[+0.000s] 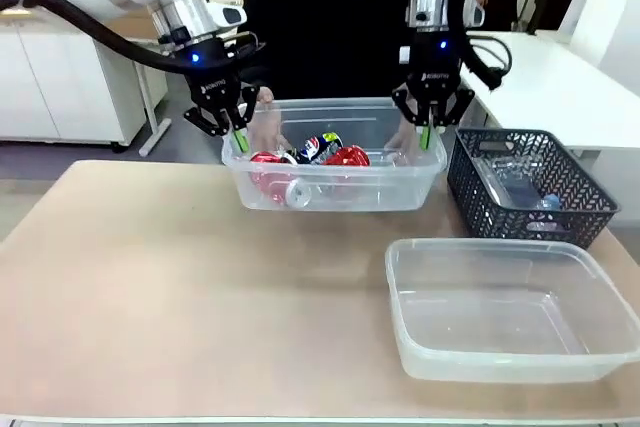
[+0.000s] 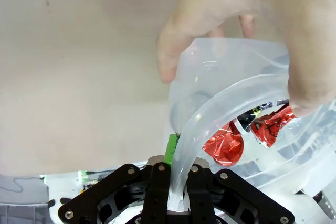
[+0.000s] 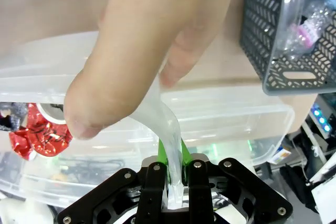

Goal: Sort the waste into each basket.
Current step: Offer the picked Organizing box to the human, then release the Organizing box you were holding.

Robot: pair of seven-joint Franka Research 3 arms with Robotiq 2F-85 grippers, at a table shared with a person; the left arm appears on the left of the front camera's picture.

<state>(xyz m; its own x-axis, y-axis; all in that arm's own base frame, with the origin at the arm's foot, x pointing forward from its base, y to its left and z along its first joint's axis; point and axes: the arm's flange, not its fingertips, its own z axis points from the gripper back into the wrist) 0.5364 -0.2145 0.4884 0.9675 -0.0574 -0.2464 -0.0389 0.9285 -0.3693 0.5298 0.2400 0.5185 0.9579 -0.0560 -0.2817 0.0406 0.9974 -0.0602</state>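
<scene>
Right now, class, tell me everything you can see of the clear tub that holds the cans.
The clear tub is a see-through plastic rectangle with rounded corners and a rolled rim, held level in the air over the far side of the table. Crushed red, blue and silver cans lie inside. The left gripper and right gripper each pinch its rim at opposite ends, jaws shut, bending it. The person's hands also hold both ends.

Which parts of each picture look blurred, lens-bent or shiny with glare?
Front view: sharp, even light, faint sheen on the empty clear rectangular plastic tub. Left wrist view: the person's hand is blurred; the rim of the can-filled clear plastic tub bows. Right wrist view: the other hand looms soft; the dark grey mesh basket is crisper.
</scene>
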